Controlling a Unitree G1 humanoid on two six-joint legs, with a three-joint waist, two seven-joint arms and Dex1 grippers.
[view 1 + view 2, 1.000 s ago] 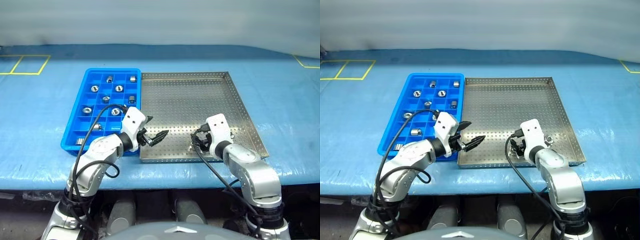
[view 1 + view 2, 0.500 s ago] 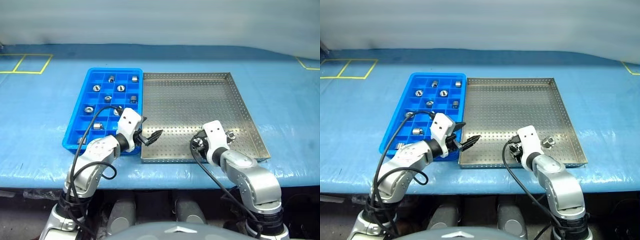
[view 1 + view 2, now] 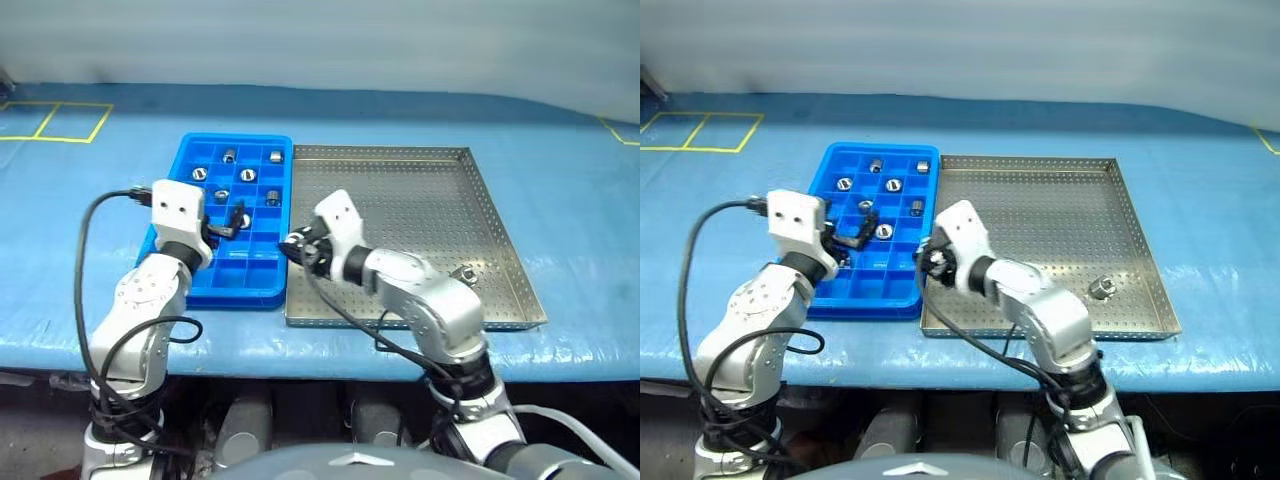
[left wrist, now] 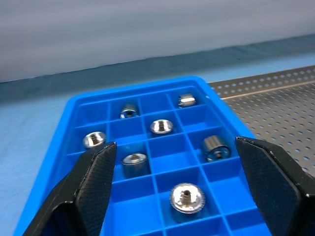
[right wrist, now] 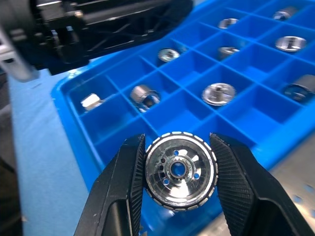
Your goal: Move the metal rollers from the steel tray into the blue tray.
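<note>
Your right claw (image 5: 178,169) is pinched tight on one shiny metal roller (image 5: 180,170), held over the near edge of the blue tray (image 3: 262,283) (right beside the steel tray (image 3: 400,200)). Your left claw (image 4: 187,182) is wide open with nothing in it, above the blue tray's little boxes. One roller (image 3: 1100,288) sits in the steel tray, near its right rim. Both trays rest on the blue surface (image 3: 560,180).
</note>
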